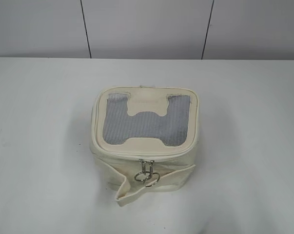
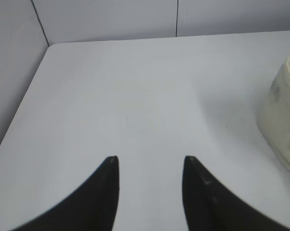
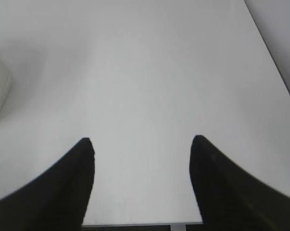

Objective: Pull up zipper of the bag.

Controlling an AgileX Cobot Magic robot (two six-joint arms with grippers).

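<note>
The small boxy cream-white fabric bag (image 1: 145, 141) sits mid-table (image 1: 39, 146) — its thin silver zipper (image 1: 147, 157) pulls hang at the front rim. Left gripper (image 2: 151, 166) and right gripper (image 3: 141, 147) — both spread wide, holding nothing, well apart from the bag.

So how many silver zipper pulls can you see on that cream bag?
2, side by side at the front middle of the bag, hanging from the zipper just below the lid: zipper pulls, with a round ring beneath. Others could be hidden at the back.
</note>
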